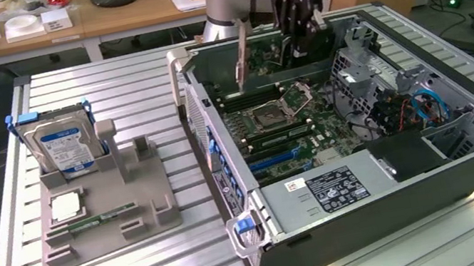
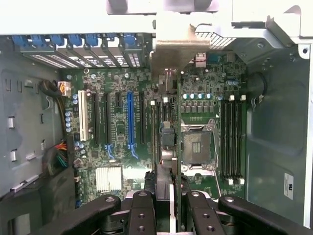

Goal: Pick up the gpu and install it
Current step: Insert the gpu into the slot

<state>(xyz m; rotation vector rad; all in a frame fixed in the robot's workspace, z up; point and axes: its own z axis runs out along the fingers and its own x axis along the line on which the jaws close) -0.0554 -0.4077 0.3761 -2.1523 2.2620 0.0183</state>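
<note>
Gripper point(image 1: 298, 21) clenched on gpu point(image 1: 243, 56), card edge-on above motherboard point(image 2: 117, 132) in open computer case point(image 1: 437, 175); hard drive point(image 1: 62, 144) on the exterior view's left.

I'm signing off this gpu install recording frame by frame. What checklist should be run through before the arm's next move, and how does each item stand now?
1. gpu clamped in the gripper: ok, held edge-on.
2. gpu over the open computer case: ok, above the motherboard.
3. gpu parallel to the expansion slots: ok in the wrist view.
4. Right slot under it: not ok, the expansion slots are off to the card's side.
5. gpu seated: not ok, it hangs above the board.
6. hard drive out of the way: ok, upright in the grey holder.
</note>
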